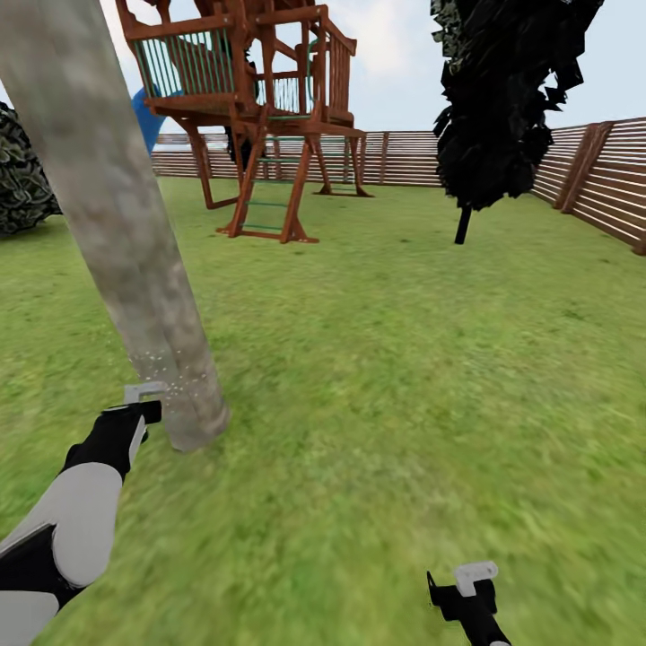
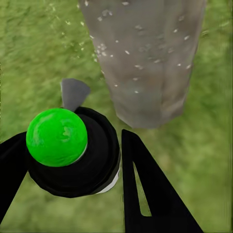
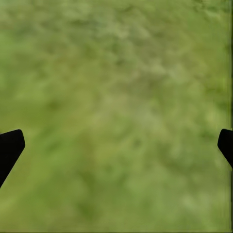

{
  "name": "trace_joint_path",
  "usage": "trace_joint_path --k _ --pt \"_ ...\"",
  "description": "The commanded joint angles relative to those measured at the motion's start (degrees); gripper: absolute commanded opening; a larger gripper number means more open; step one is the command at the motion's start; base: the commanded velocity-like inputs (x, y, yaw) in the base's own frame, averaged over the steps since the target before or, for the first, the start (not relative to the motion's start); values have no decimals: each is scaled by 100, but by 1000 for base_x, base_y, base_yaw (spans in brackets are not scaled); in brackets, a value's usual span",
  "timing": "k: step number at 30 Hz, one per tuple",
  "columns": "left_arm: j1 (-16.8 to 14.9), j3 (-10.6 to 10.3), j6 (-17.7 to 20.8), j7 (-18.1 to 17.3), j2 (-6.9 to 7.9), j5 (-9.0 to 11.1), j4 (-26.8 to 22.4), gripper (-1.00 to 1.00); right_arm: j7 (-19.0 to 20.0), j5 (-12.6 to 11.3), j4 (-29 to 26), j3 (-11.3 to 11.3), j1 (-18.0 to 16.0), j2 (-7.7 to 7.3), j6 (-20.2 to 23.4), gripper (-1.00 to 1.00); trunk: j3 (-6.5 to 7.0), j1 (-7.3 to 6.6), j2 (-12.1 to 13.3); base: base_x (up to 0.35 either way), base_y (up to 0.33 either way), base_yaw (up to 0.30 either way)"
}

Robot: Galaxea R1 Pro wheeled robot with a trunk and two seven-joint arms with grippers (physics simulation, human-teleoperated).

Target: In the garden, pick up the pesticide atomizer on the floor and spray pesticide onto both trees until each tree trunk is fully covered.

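While the left gripper clamps the pesticide atomizer, a black bottle whose tip reads green in the wrist view, it sits just beside the base of the tree trunk at near left, probably so the nozzle faces the bark. White pesticide specks dot only the lower trunk, so higher bark looks untreated. The right gripper hangs spread wide and empty over the lawn. Open grass runs right and far toward the playhouse and fence.
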Motion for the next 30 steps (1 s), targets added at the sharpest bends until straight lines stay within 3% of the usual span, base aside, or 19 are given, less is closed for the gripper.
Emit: trace_joint_path --k 1,10,12,13,15,30 --pt "-1 13 21 12 -4 -18 -6 -100 -51 18 0 47 -3 -1 -5 100 -5 1 -2 199 -232 161" --pt "10 12 13 19 3 -18 -2 -100 17 12 1 41 -3 -7 -4 100 -5 1 -2 201 -231 196" --pt "10 13 13 19 5 -18 2 -100 482 4 -5 31 -3 -37 -4 100 -5 1 -2 201 -231 9" --pt "10 13 13 21 5 -18 2 -100 993 -15 -15 9 -3 -184 -4 100 -5 1 -2 201 -231 2" --pt "10 15 11 23 5 -18 4 -100 1251 -49 -25 1 -3 -301 -4 100 -5 1 -2 198 -231 1" --pt "28 8 10 68 22 -35 12 -100 1302 -98 -4 18 -3 -281 -4 100 -5 1 -2 40 -267 4"
